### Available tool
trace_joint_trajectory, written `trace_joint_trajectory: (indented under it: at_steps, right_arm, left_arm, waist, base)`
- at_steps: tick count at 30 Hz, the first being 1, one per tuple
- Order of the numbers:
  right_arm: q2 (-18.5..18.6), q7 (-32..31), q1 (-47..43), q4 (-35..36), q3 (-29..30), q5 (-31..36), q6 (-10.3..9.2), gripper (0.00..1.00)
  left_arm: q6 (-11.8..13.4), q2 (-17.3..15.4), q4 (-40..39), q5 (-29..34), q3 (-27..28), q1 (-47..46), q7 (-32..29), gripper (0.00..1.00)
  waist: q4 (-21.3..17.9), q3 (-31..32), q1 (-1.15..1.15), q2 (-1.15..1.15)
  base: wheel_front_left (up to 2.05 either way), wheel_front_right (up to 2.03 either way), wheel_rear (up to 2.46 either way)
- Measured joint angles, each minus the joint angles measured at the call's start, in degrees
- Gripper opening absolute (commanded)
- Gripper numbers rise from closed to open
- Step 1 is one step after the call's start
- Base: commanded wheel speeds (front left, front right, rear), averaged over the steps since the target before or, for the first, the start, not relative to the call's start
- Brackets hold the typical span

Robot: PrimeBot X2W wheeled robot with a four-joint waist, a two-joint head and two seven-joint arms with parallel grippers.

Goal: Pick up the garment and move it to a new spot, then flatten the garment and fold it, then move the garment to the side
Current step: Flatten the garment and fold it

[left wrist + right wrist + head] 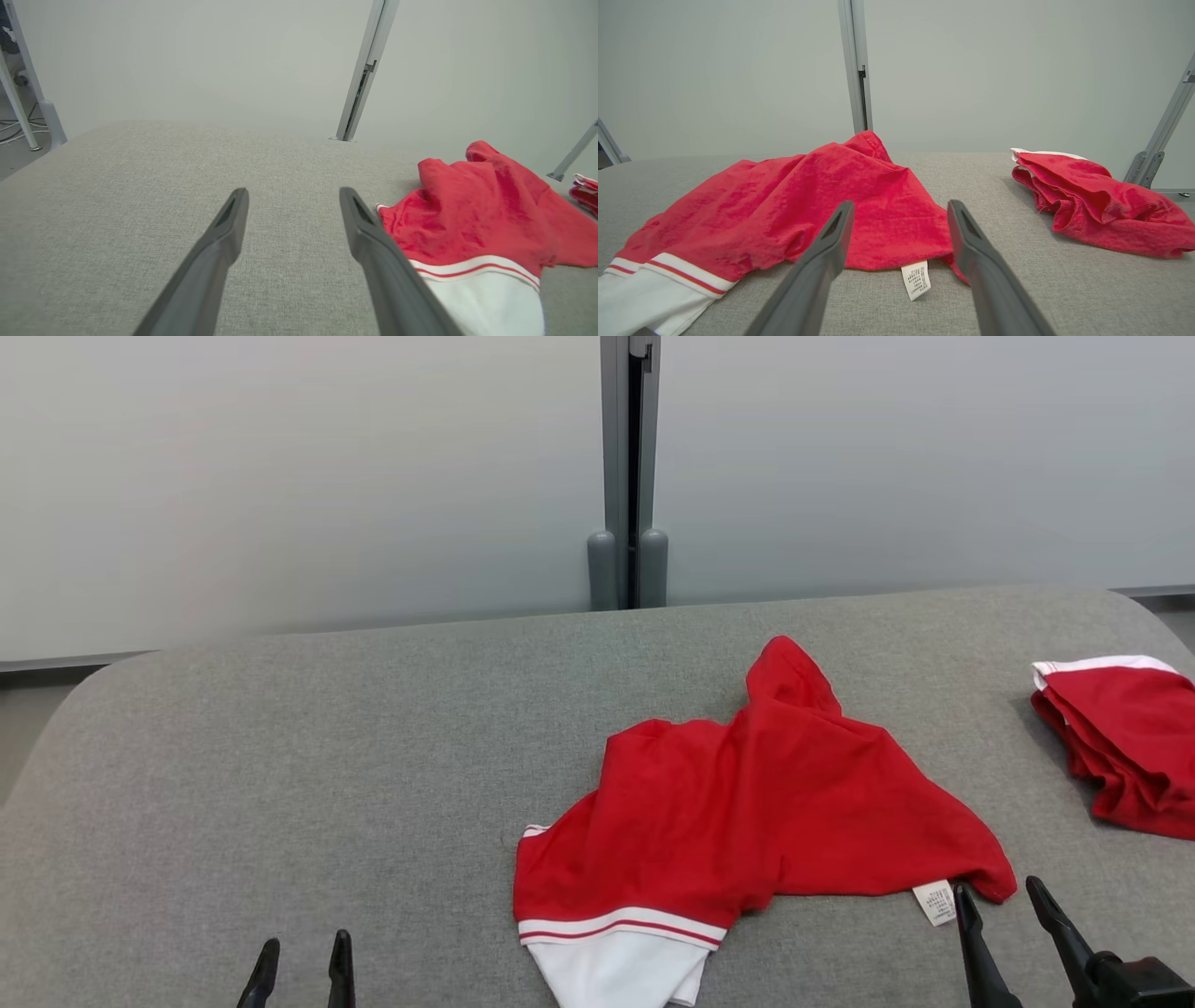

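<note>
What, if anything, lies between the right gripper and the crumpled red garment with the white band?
Nothing visible does. The right gripper, jaws open, is at the near edge of the crumpled red garment, by its white care label; the second red garment lies apart, rightward.

A grey woven-fabric tabletop with rounded corners (280, 784) stands before 2 pale grey wall panels (280, 476), which meet at an upright grey metal post (630, 448). Near the tabletop's right edge lies a crumpled red cloth bundle with a white band (1125, 751). Behind it rises a slanted grey metal strut (1168, 116).
</note>
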State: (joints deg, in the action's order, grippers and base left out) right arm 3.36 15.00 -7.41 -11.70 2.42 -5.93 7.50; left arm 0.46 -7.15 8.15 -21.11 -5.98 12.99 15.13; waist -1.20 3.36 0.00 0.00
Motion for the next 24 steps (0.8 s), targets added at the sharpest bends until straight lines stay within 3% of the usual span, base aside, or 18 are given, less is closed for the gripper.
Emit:
trace_joint_trajectory:
  at_steps: [8, 24]
  right_arm:
    - [-0.31, 0.00, 0.15, -0.76, -1.35, -0.10, 0.00, 1.00]
    - [-0.47, 0.00, 0.81, -1.18, -2.47, -0.08, 0.00, 1.00]
  left_arm:
    - [-3.97, 3.09, 0.03, 4.12, 4.16, 2.16, 0.00, 1.00]
    - [-6.46, 4.26, 0.66, 6.33, 6.83, 2.05, 0.00, 1.00]
  waist:
    - [0.17, 1.19, 0.00, 0.00]
    - [0.23, 0.94, 0.00, 0.00]
  base:
    - [0.00, 0.00, 0.00]
    - [0.00, 0.00, 0.00]
